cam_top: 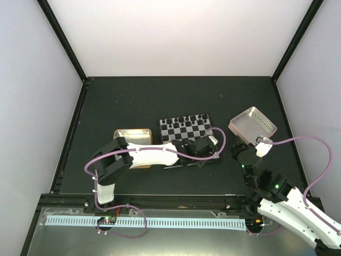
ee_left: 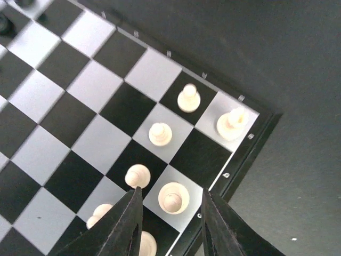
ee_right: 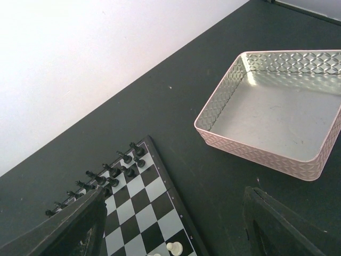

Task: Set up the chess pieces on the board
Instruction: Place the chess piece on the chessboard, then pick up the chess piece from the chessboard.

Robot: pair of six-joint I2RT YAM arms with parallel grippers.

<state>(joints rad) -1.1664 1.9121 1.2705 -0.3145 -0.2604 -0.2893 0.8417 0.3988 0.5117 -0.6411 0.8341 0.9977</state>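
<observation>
Several small cream chess pieces point(ee_left: 160, 133) upright at right near corner of black-and-white checkered board point(ee_left: 80, 85), one between parted tips of left gripper point(ee_left: 171, 205), not gripped. Wide open and empty, right gripper point(ee_right: 175, 213) near pink-sided metal tray point(ee_right: 256, 152).

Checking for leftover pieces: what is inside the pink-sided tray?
The pink-sided tray shows only its bare silver floor in the right wrist view. The floor strip just behind its near wall is hidden.
</observation>
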